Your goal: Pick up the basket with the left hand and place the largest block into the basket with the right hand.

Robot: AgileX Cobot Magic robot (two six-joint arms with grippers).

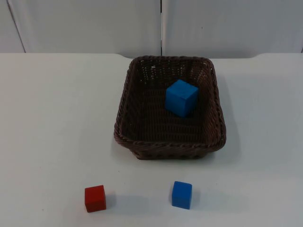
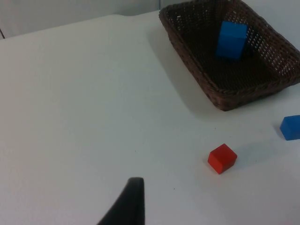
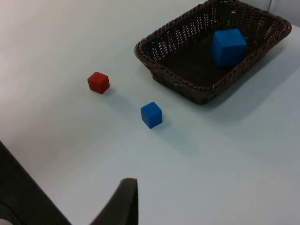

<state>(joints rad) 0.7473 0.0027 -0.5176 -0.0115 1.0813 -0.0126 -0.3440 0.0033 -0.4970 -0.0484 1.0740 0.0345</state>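
Basket holds the big blue block

Basket — dark brown wicker — sits on the white table with the large blue block inside, well apart from both grippers; whether their fingers are parted cannot be told. Red block and small blue block lie near the front edge — open room all round.

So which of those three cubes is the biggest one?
The light blue cube lying inside the brown basket. The small red cube and the darker blue cube sit on the table in front of it.
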